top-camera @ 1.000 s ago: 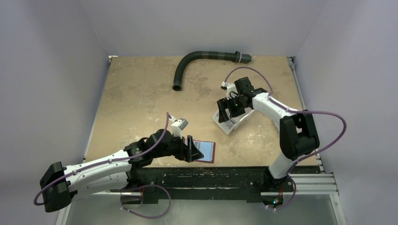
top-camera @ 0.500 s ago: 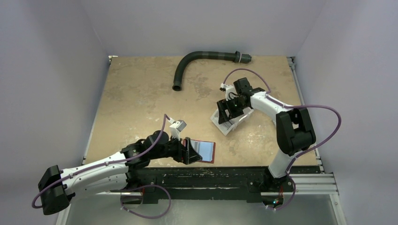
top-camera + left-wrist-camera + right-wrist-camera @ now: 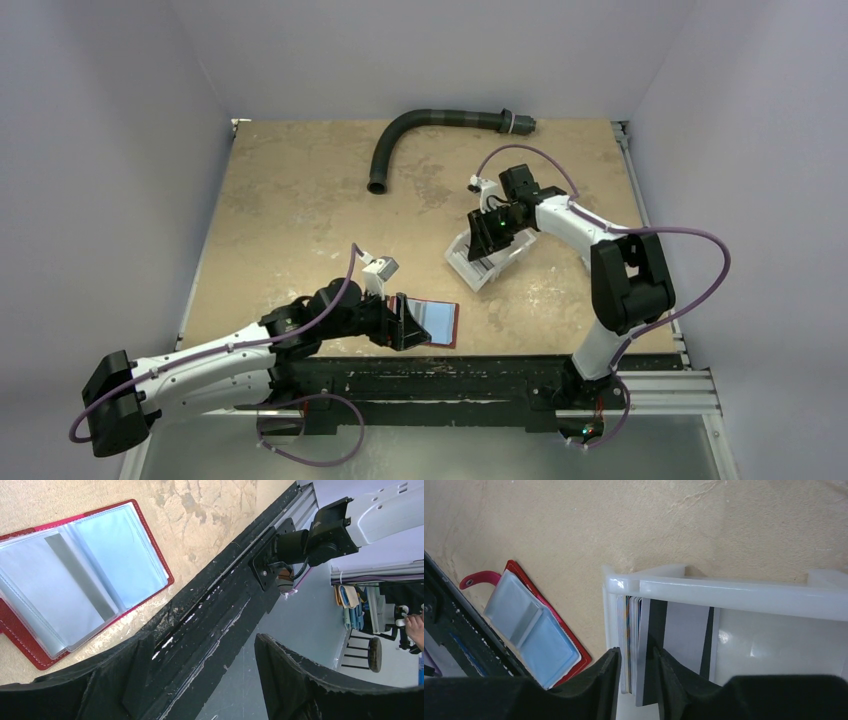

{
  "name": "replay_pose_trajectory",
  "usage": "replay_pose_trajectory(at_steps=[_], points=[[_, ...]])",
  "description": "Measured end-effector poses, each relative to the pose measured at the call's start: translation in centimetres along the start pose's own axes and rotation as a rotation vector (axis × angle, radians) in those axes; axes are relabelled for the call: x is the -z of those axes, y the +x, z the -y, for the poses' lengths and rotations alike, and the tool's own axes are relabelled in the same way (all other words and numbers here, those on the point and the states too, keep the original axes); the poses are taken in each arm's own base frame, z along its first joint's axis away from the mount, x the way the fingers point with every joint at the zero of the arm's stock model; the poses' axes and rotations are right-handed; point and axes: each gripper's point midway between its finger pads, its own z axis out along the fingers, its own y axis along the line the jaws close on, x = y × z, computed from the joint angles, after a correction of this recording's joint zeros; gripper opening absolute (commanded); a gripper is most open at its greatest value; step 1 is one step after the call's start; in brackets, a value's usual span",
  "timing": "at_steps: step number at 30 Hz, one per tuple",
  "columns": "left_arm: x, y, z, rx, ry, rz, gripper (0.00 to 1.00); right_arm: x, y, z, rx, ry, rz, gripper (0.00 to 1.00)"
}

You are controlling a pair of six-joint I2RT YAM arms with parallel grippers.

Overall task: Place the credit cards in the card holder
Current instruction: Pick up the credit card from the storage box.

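Observation:
The card holder (image 3: 440, 322) lies open near the table's front edge, dark red with clear sleeves (image 3: 80, 580), and it also shows in the right wrist view (image 3: 536, 630). My left gripper (image 3: 408, 322) hovers at its left edge, open and holding nothing (image 3: 204, 645). The credit cards (image 3: 631, 625) stand on edge as a stack in a white bin (image 3: 744, 595). My right gripper (image 3: 487, 232) reaches down into that bin. Its fingers (image 3: 636, 652) are still closing around the stack, with a grey, dark-striped card on the right.
A curved dark hose (image 3: 420, 125) lies at the back of the table. The white bin (image 3: 470, 268) sits right of centre. A black rail (image 3: 220, 605) runs along the table's front edge, just beyond the card holder.
My right gripper's jaws are closing in from wide open onto the card stack, and the bin has shifted slightly left. The left arm has barely moved.

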Motion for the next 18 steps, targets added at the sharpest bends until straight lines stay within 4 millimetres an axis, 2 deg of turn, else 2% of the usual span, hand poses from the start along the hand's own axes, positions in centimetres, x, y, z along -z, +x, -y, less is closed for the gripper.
replay_pose_trajectory(at_steps=[7,11,18], points=[[0.0,0.0,-0.1,0.0,-0.002,-0.002,0.79,-0.1,0.0,0.1,-0.004,0.003,0.004,0.15],[-0.1,0.1,-0.1,0.001,-0.005,-0.003,0.79,0.0,0.2,0.7,-0.008,0.041,0.011,0.0],[-0.3,0.3,-0.4,0.005,-0.016,-0.014,0.79,1.2,-0.4,1.5,-0.003,0.128,0.065,0.0]])
